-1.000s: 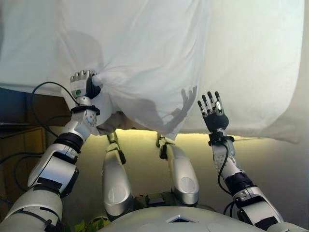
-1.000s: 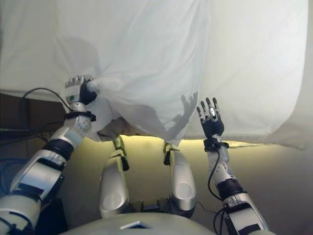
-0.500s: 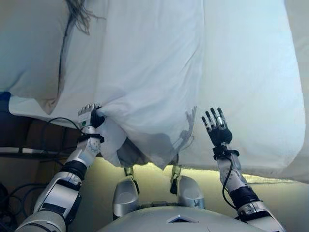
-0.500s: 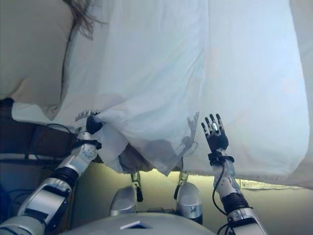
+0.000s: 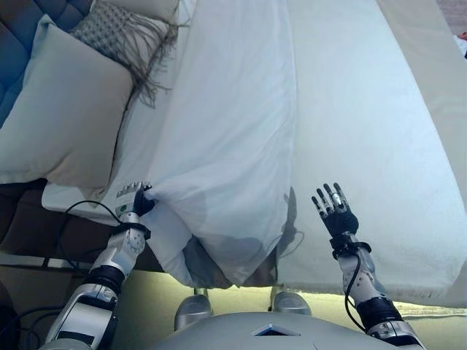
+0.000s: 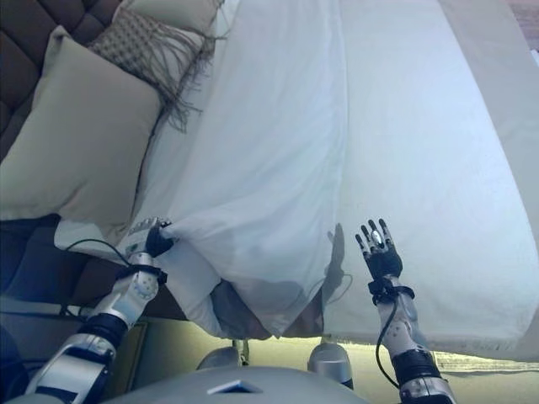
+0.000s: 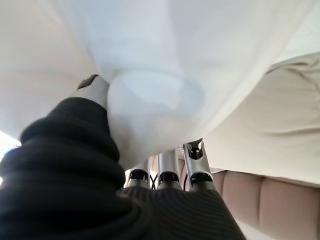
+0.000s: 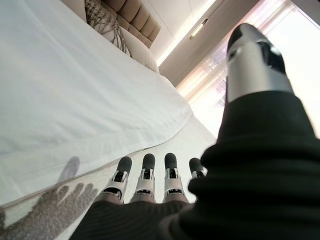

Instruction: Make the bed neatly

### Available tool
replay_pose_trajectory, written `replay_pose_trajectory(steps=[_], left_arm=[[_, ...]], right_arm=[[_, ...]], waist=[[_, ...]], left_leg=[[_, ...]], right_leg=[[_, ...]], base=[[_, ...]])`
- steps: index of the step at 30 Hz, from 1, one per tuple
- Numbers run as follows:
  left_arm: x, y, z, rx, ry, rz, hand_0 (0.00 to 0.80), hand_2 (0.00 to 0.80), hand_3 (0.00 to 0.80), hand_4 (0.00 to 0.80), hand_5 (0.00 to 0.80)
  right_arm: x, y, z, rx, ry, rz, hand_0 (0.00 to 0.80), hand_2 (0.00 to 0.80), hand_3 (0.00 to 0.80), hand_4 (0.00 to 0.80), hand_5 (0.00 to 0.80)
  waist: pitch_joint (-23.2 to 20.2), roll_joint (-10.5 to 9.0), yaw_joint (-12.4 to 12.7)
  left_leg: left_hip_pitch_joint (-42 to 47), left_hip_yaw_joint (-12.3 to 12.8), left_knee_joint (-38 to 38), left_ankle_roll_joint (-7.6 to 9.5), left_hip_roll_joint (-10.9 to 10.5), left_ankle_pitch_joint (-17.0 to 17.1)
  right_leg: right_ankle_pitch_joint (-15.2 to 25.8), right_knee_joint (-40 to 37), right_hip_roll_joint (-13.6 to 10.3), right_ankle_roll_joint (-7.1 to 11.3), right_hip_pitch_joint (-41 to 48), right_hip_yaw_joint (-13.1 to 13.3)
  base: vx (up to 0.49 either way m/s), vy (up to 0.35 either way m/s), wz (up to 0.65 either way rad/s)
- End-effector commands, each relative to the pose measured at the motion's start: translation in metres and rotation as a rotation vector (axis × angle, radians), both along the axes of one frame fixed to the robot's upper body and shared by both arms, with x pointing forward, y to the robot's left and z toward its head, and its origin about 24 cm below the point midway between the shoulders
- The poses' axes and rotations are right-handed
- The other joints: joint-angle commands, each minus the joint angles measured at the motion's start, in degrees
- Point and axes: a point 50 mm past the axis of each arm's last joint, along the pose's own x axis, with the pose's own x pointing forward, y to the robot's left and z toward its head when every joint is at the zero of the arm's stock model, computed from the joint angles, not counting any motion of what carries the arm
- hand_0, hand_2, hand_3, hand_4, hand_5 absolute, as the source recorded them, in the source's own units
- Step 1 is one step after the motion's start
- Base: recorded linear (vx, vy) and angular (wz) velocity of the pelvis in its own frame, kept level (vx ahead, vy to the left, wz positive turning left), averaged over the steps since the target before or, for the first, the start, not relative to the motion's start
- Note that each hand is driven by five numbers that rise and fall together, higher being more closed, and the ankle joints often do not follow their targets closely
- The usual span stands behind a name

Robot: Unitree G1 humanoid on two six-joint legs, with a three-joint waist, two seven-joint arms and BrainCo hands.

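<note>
Large cream pillow point(image 5: 62, 117) at bed head, left of duvet; fringed patterned cushion point(image 5: 120, 40) just beyond it. Left hand point(image 5: 133, 200) curled round bunched corner of white duvet point(image 5: 226, 146), lifted off mattress edge, likely to draw it toward pillow. Duvet spread fairly flat along middle of bed point(image 5: 379, 146), fold hanging over near edge. Right hand point(image 5: 336, 213) right of duvet, fingers spread, holding nothing, hovering above sheet, probably ready to smooth. No containers visible.

Bedroom: bed point(image 5: 379, 131), pillows point(image 5: 62, 124), padded headboard point(image 6: 34, 25)
</note>
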Motion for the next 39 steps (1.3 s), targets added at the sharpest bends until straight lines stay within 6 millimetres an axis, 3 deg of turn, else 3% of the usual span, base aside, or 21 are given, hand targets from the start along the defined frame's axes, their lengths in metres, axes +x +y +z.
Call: replay_pose_trajectory(steps=[1, 16, 30, 35, 36, 38, 39], left_arm=[[-0.06, 0.119, 0.025, 0.297, 0.106, 0.283, 0.8, 0.8, 0.8, 0.8, 0.8], [-0.075, 0.167, 0.06, 0.577, 0.251, 0.291, 0.8, 0.8, 0.8, 0.8, 0.8], [-0.093, 0.17, 0.048, 0.516, 0.269, 0.348, 0.8, 0.8, 0.8, 0.8, 0.8], [-0.104, 0.166, 0.035, 0.461, 0.271, 0.392, 0.8, 0.8, 0.8, 0.8, 0.8], [-0.107, 0.164, 0.031, 0.441, 0.251, 0.418, 0.709, 0.709, 0.709, 0.709, 0.709], [-0.11, 0.16, 0.025, 0.395, 0.218, 0.46, 0.0, 0.0, 0.0, 0.0, 0.0], [-0.111, 0.157, 0.021, 0.375, 0.222, 0.456, 0.0, 0.0, 0.0, 0.0, 0.0]], right_arm=[[-0.01, -0.02, 0.003, -0.049, -0.003, -0.032, 0.0, 0.0, 0.0, 0.0, 0.0], [-0.016, -0.031, 0.005, -0.08, 0.003, -0.042, 0.0, 0.0, 0.0, 0.0, 0.0], [-0.014, -0.023, 0.008, -0.066, -0.007, -0.018, 0.0, 0.0, 0.0, 0.0, 0.0], [-0.014, -0.021, 0.008, -0.061, -0.005, -0.02, 0.0, 0.0, 0.0, 0.0, 0.0], [-0.014, -0.021, 0.007, -0.057, -0.003, -0.024, 0.0, 0.0, 0.0, 0.0, 0.0], [-0.016, -0.021, 0.006, -0.047, -0.003, -0.033, 0.0, 0.0, 0.0, 0.0, 0.0], [-0.016, -0.02, 0.005, -0.043, -0.005, -0.037, 0.0, 0.0, 0.0, 0.0, 0.0]], waist=[[-4.2, -0.33, 5.0], [-4.3, 1.1, 5.3], [-2.9, 0.32, 5.6], [-2.7, 0.2, 5.5], [-2.6, 0.12, 5.4], [-2.5, -0.16, 5.6], [-2.3, -0.29, 5.7]], left_leg=[[-4.1, -0.5, 2.1, 0.07, 0.1, 1.6], [-4.5, -2.4, 2.8, 0.67, -1.3, 0.9], [-5.5, -2.9, 4.8, 0.97, -0.9, -0.1], [-5.2, -2.7, 5.2, 0.97, -0.6, -0.3], [-5.3, -2.7, 5.4, 0.99, -0.6, -0.4], [-5.3, -2.8, 5.7, 1.01, -0.4, -0.6], [-5.4, -3.0, 5.8, 1.04, -0.4, -0.6]], right_leg=[[-0.5, 6.9, -7.6, 5.3, -3.9, -0.4], [0.1, 8.6, -9.7, 5.92, -4.8, -0.2], [0.1, 9.7, -9.7, 5.72, -5.9, 0.3], [0.0, 9.9, -9.5, 5.58, -6.0, 0.7], [0.0, 10.0, -9.4, 5.51, -6.0, 0.9], [-0.1, 10.1, -9.4, 5.43, -6.1, 0.9], [-0.1, 10.1, -9.3, 5.39, -6.2, 0.9]], base=[[0.038, 0.052, 0.01], [0.031, 0.06, 0.0], [0.008, -0.008, 0.0], [0.016, -0.033, 0.0], [0.021, -0.037, -0.01], [0.013, -0.063, -0.01], [0.007, -0.069, -0.01]])
